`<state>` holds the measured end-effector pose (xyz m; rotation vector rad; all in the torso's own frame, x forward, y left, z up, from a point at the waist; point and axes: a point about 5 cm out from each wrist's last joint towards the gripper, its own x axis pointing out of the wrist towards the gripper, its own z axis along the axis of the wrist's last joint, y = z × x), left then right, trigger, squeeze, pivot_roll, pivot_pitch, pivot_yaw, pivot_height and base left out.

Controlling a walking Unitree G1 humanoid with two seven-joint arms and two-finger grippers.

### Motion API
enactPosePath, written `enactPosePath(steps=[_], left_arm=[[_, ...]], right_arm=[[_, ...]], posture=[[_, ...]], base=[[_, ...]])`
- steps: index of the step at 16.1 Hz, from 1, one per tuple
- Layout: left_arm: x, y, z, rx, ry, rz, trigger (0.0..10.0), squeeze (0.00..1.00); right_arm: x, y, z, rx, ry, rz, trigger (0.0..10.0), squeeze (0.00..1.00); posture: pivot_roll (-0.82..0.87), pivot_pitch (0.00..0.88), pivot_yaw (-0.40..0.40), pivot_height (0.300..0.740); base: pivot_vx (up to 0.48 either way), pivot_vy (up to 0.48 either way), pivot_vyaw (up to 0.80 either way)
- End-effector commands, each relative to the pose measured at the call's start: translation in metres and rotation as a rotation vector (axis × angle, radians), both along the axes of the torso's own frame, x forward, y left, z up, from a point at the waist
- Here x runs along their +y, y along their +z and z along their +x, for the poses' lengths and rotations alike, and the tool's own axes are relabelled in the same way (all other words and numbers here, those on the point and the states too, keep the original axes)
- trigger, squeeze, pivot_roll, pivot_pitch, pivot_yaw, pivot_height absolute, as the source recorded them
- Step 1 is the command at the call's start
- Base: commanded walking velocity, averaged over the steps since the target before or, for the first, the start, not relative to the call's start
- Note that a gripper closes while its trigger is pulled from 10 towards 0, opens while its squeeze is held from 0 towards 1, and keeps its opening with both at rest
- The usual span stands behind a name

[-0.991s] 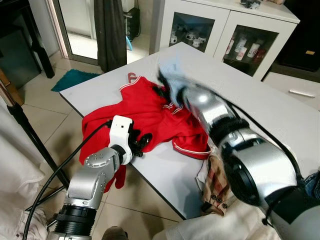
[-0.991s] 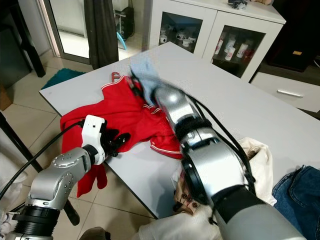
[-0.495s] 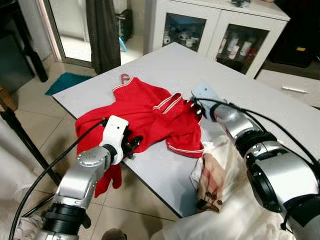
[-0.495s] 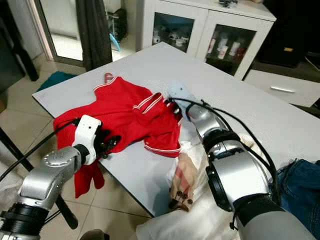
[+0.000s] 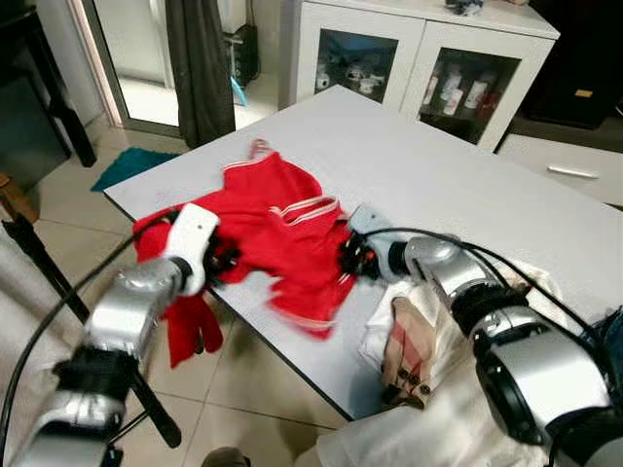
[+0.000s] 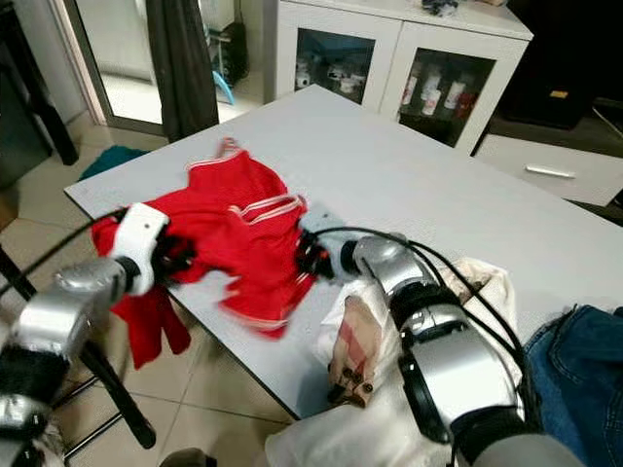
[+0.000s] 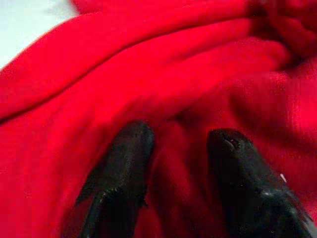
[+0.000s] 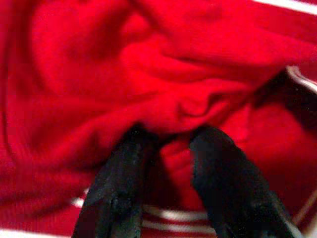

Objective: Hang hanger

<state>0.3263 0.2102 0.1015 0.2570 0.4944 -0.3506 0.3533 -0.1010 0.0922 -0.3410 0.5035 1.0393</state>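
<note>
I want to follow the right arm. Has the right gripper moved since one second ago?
Yes. The right gripper has come back from the middle of the table toward its near edge, and grips the red garment.

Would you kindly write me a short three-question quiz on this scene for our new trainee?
1. True or false: both pincers are at the red shirt.
2. Multiple choice: where does the shirt lie? A) on the floor B) on the white table, partly hanging over its near edge C) inside the cabinet
3. Short answer: what lies under the right arm, beside the shirt?

Key
1. True: the left pincer and the right pincer each have red cloth between their fingers.
2. B
3. A plaid garment on pale cloth.
</note>
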Motion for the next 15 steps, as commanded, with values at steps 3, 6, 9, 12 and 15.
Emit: enactPosePath(steps=[3, 6, 9, 12, 15], left_arm=[[0.014, -0.019, -0.001, 0.090, 0.042, 0.077, 10.0, 0.00], [-0.005, -0.026, 0.009, 0.075, -0.012, 0.075, 10.0, 0.00], [-0.026, -0.031, 0.010, 0.049, -0.086, 0.064, 10.0, 0.00], [-0.037, -0.043, 0.001, 0.040, -0.108, 0.042, 10.0, 0.00], [-0.038, -0.054, -0.009, 0.059, -0.111, 0.040, 10.0, 0.00]], right_arm=[[0.011, 0.000, -0.012, 0.104, 0.121, 0.116, 10.0, 0.00], [0.028, 0.011, -0.029, 0.153, 0.313, 0.243, 10.0, 0.00], [0.020, 0.025, -0.015, 0.101, 0.244, 0.246, 10.0, 0.00], [-0.004, 0.068, 0.004, -0.031, 0.187, 0.335, 10.0, 0.00], [0.012, 0.075, 0.014, -0.088, 0.075, 0.403, 10.0, 0.00]], posture=[[0.15, 0.000, -0.057, 0.740], [0.16, 0.000, -0.062, 0.740], [0.16, 0.000, -0.064, 0.740], [0.17, 0.000, -0.072, 0.740], [0.18, 0.000, -0.077, 0.740]], base=[[0.000, 0.000, 0.00], [0.000, 0.000, 0.00], [0.000, 0.000, 0.00], [0.000, 0.000, 0.00], [0.000, 0.000, 0.00]])
